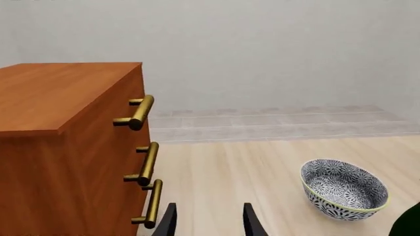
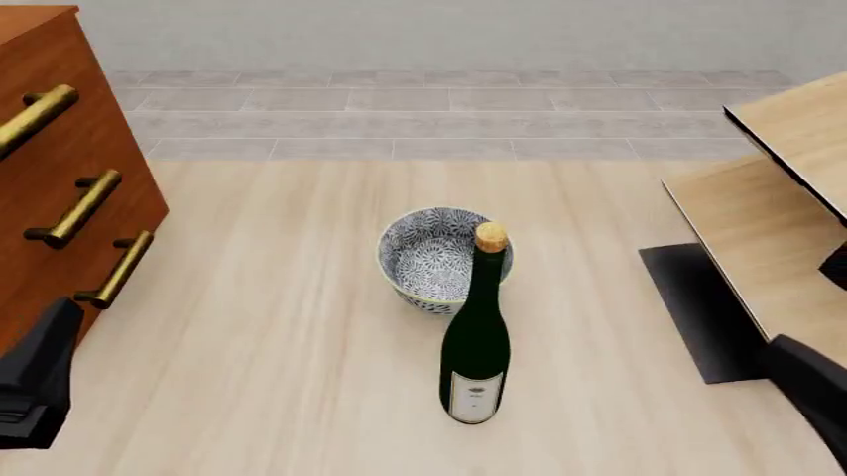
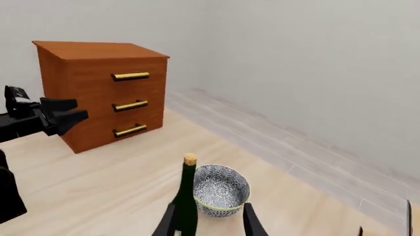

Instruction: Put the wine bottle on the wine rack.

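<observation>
The biggest thing before us is the wine rack, pale slanted boards on a black base at the right edge of the table. Opposite it, on the left, stands the drawer cabinet with its brass handles.

The wine bottle stands upright near the middle of the table, well apart from the rack, with the patterned bowl just behind it. We cannot tell whether bottle and bowl touch.

We judge the bottle heavy for its width, rigid, smooth and likely slippery, and breakable if it tips. It is tall on a narrow foot, so a nudge high up could topple it into the bowl. We would take it around the dark body, low and above the label, rather than by the thin capped neck.

The right gripper has its fingers parted and empty, with the bottle showing near one finger in its own view. The left gripper near the cabinet is likewise spread and holds nothing.
</observation>
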{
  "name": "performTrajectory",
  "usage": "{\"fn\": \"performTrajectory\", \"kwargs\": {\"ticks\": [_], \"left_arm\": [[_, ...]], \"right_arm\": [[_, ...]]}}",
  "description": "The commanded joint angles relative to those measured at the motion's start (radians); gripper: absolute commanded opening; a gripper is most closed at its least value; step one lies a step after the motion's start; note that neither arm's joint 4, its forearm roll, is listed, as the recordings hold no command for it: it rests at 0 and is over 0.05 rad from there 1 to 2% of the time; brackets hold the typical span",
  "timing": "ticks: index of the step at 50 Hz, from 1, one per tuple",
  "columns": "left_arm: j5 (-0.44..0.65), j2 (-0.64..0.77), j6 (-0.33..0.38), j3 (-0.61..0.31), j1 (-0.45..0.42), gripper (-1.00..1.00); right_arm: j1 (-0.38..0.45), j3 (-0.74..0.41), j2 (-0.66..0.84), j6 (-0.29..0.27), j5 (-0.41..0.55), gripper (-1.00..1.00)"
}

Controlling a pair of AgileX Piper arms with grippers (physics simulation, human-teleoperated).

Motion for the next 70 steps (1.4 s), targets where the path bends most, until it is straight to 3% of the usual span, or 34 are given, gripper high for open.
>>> {"fn": "performTrajectory", "kwargs": {"ticks": [1,19,26,46,70], "left_arm": [[-0.007,0.0,0.003,0.002,0.0,1.0],[-0.023,0.0,0.018,-0.007,-0.004,1.0],[-0.016,0.001,0.022,-0.025,-0.004,1.0],[-0.007,0.002,0.03,-0.041,-0.008,1.0],[-0.005,0.001,0.028,-0.047,-0.002,1.0]], "right_arm": [[0.074,-0.011,0.067,-0.023,-0.061,1.0],[0.068,-0.014,0.188,-0.011,-0.194,1.0],[0.078,0.0,0.281,-0.011,-0.299,1.0],[0.101,0.008,0.496,0.005,-0.486,1.0],[0.113,-0.006,0.702,0.0,-0.645,1.0]]}}
